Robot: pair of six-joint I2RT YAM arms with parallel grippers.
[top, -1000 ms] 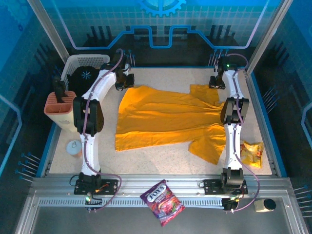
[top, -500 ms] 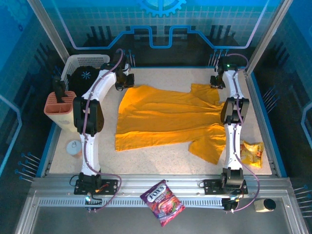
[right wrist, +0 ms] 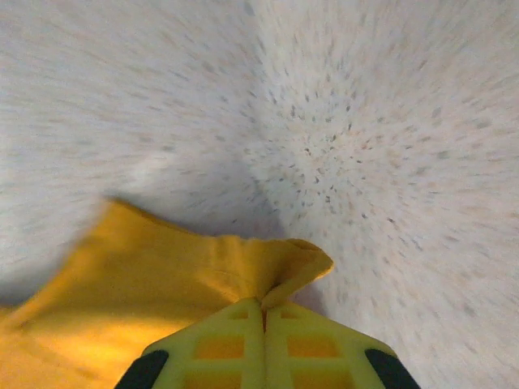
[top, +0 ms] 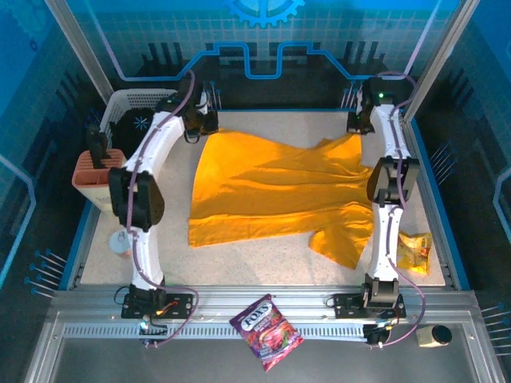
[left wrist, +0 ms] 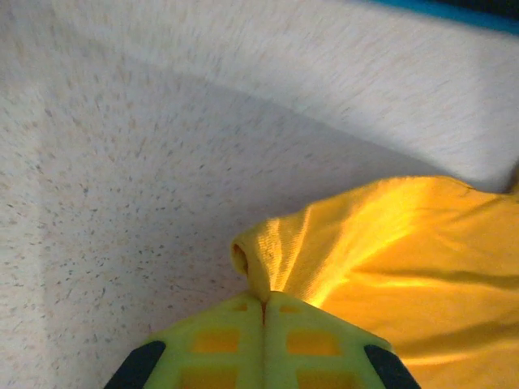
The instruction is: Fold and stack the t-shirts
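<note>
Looks like a robotics lab cell: walled by translucent blue panels, framed in silver aluminium extrusion rails, floored with a speckled white tabletop.

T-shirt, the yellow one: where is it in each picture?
Top external: t-shirt spread across the middle of the table.
Left wrist: t-shirt at lower right, corner pinched by the left gripper.
Right wrist: t-shirt at lower left, corner pinched by the right gripper.
Shared landmark: the speckled table.

Far edge of the t-shirt raised since the earlier views.
The right gripper is now closed on the far sleeve; it and the left gripper sit farther back, the cloth between them tauter.
</note>
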